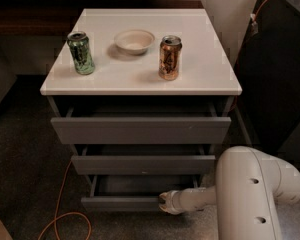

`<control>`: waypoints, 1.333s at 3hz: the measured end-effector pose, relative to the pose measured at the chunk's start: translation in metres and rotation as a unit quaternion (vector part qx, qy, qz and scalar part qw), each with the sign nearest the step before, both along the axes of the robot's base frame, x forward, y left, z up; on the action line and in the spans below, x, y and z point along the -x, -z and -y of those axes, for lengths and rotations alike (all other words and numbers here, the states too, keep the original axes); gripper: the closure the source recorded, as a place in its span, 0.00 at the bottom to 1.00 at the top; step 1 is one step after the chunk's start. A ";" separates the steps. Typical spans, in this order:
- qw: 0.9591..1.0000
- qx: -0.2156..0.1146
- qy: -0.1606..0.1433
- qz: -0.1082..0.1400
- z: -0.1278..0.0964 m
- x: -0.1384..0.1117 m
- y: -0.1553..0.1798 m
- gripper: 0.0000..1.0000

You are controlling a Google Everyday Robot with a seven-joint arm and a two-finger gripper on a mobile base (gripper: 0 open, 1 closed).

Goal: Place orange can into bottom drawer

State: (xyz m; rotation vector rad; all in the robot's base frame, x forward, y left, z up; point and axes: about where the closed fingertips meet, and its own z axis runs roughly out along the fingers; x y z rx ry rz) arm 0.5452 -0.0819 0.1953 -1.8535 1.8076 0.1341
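Now our gripper (165,202) is low, at the front of the pulled-out bottom drawer (121,203). We cannot tell if the gripper is open or closed. The orange can (170,57) stands on the white top (210,59).

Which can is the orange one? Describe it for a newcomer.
Start at the white cabinet top, well above the gripper at the front of the bottom drawer. Right of the pale bowl stands the orange can: copper-coloured with dark markings, unlike the green can far left.
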 end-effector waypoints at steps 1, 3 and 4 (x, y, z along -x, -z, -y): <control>1.000 0.000 0.000 0.000 0.000 0.000 0.000 0.83; 1.000 -0.022 -0.002 -0.006 -0.011 0.032 -0.019 0.36; 0.999 -0.039 -0.004 -0.006 -0.020 0.050 -0.040 0.14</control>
